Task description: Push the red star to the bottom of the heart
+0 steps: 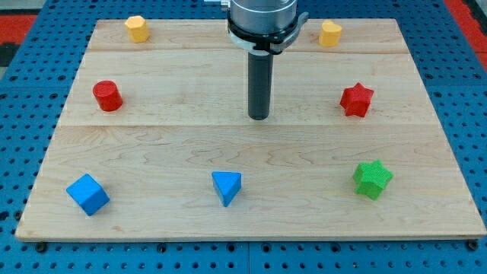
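The red star (pixel 356 100) lies at the view's right, middle height. The yellow heart (pixel 329 33) lies above it near the view's top edge, slightly to the left. My tip (pixel 259 117) rests on the board near the centre, well to the left of the red star and below-left of the heart. It touches no block.
A yellow hexagon (pixel 137 28) sits top left, a red cylinder (pixel 107 96) at the left, a blue cube (pixel 87 194) bottom left, a blue triangle (pixel 227 186) bottom centre and a green star (pixel 372 180) bottom right. The wooden board (pixel 152 144) ends in blue pegboard.
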`<state>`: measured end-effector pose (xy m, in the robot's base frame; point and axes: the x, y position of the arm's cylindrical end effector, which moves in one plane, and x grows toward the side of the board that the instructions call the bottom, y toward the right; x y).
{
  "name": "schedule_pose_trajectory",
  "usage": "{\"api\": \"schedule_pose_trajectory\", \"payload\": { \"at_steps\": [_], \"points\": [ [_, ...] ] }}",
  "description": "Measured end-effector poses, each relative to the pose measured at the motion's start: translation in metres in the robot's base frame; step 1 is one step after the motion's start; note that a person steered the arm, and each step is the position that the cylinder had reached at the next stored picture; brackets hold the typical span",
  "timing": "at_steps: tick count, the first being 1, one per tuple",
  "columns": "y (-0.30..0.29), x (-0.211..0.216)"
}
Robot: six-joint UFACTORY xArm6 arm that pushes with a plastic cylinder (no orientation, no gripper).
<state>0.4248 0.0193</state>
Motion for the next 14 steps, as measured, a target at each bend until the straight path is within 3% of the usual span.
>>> {"api": "schedule_pose_trajectory", "payload": {
  "at_steps": [3,5,7,8,10,11,14],
  "points": [
    [0.003,0.001],
    [0.038,0.041],
    [0.109,0.048],
    [0.176,0.049],
    [0.221,0.049],
    [0.222,0.044],
    [0.132,-0.020]
  ]
}}
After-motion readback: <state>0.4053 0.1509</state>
